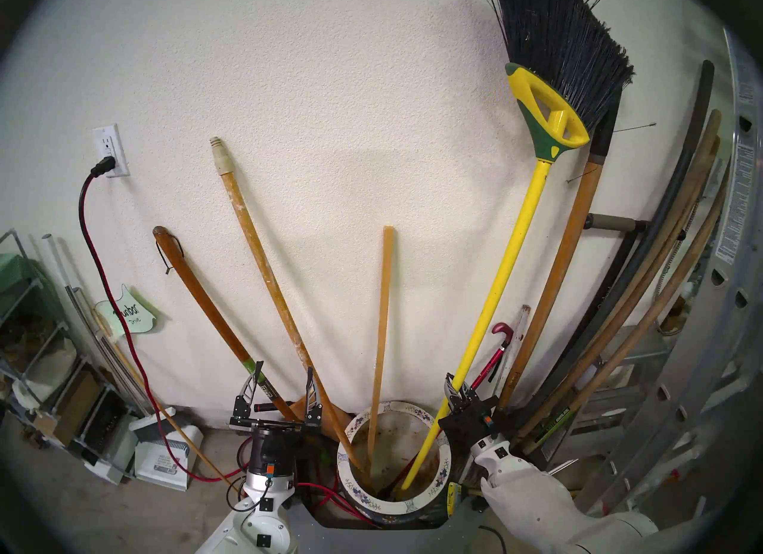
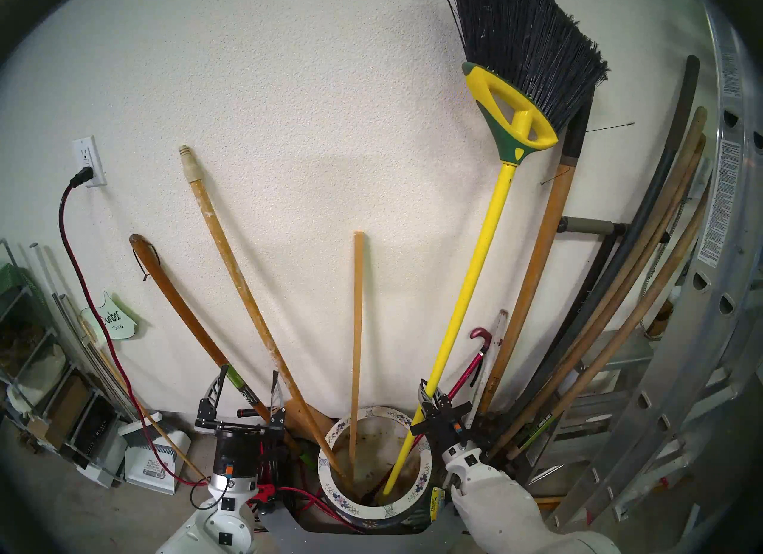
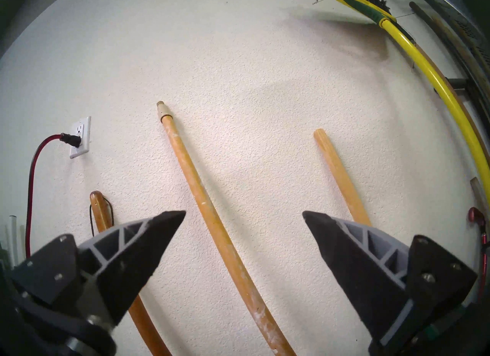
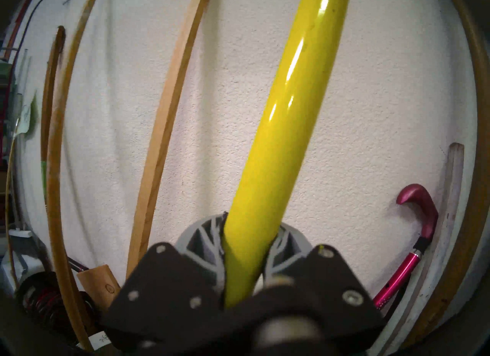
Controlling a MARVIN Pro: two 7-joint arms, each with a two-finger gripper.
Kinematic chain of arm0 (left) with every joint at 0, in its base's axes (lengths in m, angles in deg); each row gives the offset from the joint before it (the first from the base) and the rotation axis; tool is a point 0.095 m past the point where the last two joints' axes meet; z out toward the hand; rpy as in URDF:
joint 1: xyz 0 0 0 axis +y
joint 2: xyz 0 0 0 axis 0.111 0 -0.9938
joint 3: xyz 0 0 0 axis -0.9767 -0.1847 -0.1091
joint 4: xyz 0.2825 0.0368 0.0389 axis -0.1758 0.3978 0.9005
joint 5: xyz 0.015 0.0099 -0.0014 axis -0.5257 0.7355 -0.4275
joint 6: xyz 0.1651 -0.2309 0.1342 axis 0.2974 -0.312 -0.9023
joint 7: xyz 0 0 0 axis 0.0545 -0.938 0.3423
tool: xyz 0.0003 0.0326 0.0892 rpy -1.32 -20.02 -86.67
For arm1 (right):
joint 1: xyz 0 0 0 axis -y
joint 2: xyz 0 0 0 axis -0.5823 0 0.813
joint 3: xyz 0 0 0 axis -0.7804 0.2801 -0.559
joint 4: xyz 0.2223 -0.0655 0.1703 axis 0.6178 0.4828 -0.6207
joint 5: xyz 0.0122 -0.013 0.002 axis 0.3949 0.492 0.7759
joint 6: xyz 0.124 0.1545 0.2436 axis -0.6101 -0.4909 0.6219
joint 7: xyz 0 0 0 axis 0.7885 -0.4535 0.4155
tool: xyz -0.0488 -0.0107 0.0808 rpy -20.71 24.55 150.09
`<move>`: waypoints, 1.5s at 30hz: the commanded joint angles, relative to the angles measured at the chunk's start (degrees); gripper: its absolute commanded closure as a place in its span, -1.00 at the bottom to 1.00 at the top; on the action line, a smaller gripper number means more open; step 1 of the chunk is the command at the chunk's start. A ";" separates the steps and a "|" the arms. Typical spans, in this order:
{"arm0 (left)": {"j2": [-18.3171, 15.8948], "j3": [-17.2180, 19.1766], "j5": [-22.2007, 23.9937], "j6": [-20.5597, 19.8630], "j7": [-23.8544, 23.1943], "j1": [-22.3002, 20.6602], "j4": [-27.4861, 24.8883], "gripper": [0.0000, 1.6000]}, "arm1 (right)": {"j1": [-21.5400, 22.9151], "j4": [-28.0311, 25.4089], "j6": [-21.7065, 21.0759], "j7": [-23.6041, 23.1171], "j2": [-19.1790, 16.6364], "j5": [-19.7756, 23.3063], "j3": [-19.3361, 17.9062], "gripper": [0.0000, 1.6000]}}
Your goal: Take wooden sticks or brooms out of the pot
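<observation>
The flowered white-rimmed pot (image 1: 437, 487) (image 2: 330, 487) stands on the floor by the wall. In it lean a long pale pole (image 1: 264, 289) (image 2: 235, 280) (image 3: 209, 214) with a cream threaded tip, a thin square slat (image 1: 382, 334) (image 2: 357, 334) (image 3: 342, 180) (image 4: 164, 124), and a broom (image 1: 503, 276) (image 2: 475, 268) (image 4: 289, 108) with yellow handle and black bristles. My right gripper (image 1: 456, 390) (image 2: 429, 396) (image 4: 249, 244) is shut on the broom handle just above the rim. My left gripper (image 1: 285, 379) (image 2: 249, 384) (image 3: 244, 217) stands open left of the pot, nothing between its fingers.
A dark brown handle (image 1: 206, 305) with a green band leans left, outside the pot. A red cane (image 1: 495, 355) (image 4: 413, 241), several long tool handles (image 1: 619, 293) and an aluminium ladder (image 1: 710, 334) crowd the right. A red cord (image 1: 103, 276) runs from the wall outlet; shelves (image 1: 37, 355) stand left.
</observation>
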 commanded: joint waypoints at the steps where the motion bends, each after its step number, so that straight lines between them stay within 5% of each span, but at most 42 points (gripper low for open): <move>1: -1.39 0.68 -0.34 0.95 -0.14 0.04 -1.33 -1.00 | -3.91 -5.81 1.81 -1.56 -0.94 -0.66 0.59 1.00; 11: -7.47 -0.28 5.18 2.79 -3.35 1.30 -7.27 -1.00 | -10.29 -13.28 1.81 -3.14 -1.24 -3.51 3.18 1.00; 28: -20.27 -5.19 12.94 2.79 -10.34 4.55 -24.14 -1.00 | -12.21 -14.54 1.81 -3.64 -1.45 -5.01 3.41 1.00; 45: -32.04 -9.81 21.35 2.79 -21.60 2.58 -26.50 -1.00 | -13.84 -16.23 1.81 -3.29 -0.99 -6.17 3.53 1.00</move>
